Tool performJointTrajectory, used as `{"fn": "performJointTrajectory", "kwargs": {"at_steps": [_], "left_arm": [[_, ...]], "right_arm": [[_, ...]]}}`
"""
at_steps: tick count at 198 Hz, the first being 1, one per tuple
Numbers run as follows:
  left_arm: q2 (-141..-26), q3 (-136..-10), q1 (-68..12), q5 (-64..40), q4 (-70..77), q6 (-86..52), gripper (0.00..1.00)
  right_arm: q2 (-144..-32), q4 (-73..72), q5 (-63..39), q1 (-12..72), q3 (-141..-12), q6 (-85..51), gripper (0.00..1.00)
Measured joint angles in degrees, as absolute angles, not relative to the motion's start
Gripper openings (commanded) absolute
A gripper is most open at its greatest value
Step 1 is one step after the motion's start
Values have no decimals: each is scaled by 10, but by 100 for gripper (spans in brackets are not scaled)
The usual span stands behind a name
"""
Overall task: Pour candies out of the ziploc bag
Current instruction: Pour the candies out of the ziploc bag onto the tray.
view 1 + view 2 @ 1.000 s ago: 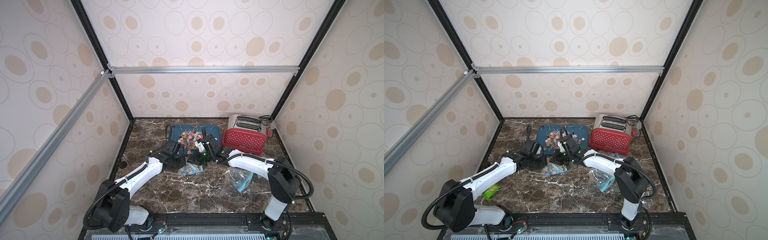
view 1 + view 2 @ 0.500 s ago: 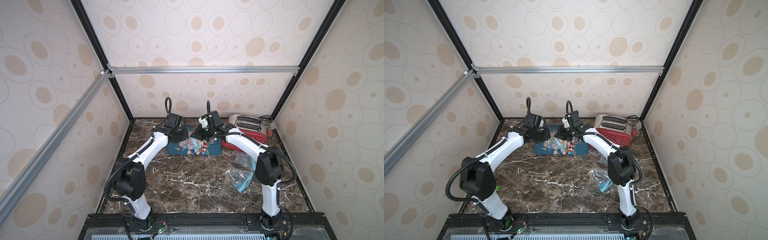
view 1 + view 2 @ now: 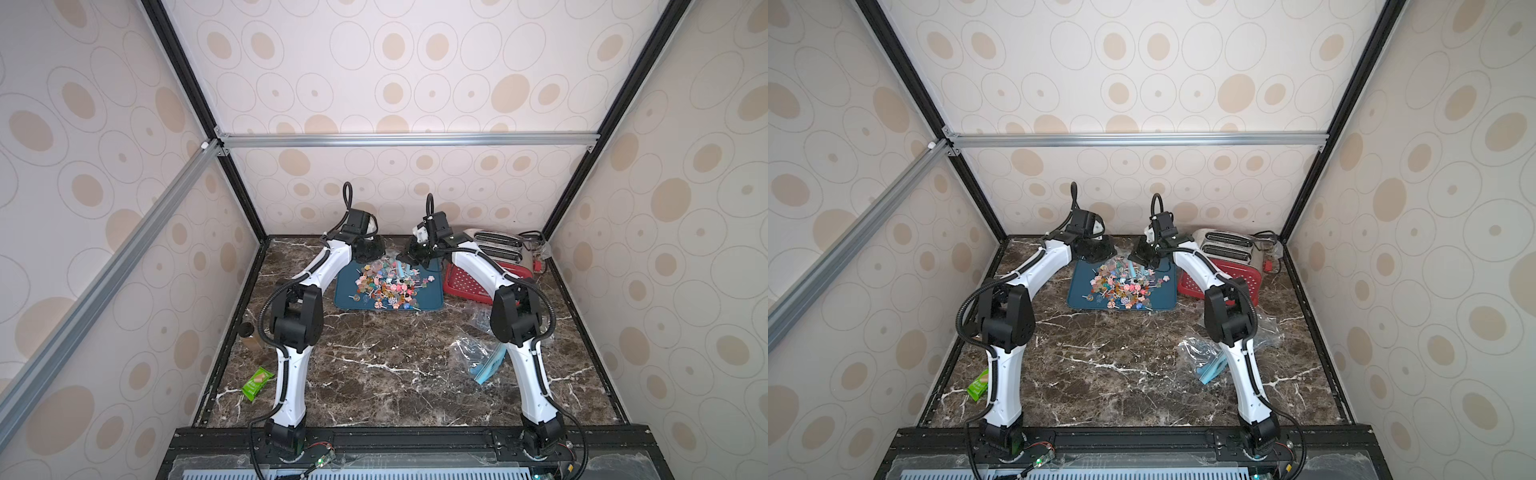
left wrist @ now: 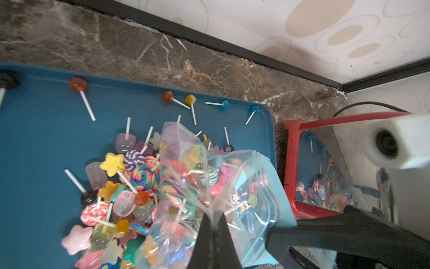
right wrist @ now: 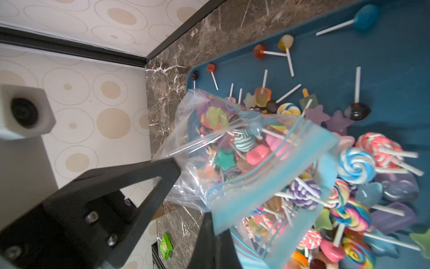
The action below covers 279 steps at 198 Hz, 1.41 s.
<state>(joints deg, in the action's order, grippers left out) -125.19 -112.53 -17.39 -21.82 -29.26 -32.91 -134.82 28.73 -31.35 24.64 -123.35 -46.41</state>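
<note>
In both top views: one blue tray [image 3: 347,297], one heap of candies [image 3: 386,286] on it, way too many to count, one ziploc bag [image 3: 394,265] hanging just above. Left wrist: left gripper [image 4: 213,223] pinched tight on bag plastic. Right wrist: right gripper [image 5: 209,230] clamped on the zip edge.

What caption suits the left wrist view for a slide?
Left gripper, shut on the clear ziploc bag, holds it over a blue tray heaped with lollipop candies.
</note>
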Motion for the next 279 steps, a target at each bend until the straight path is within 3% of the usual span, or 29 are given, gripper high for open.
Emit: {"fn": "performJointTrajectory", "kwargs": {"at_steps": [111, 174, 279], "left_arm": [[-1251, -1157, -176, -289, -314, -285, 0], [-1249, -1198, -178, -278, -364, -243, 0], [-1243, -1251, -188, -232, -446, -177, 0]], "right_arm": [[-1297, 147, -315, 246, -1057, -503, 0], [-1244, 54, -308, 246, -976, -530, 0], [-1246, -63, -319, 247, -942, -592, 0]]}}
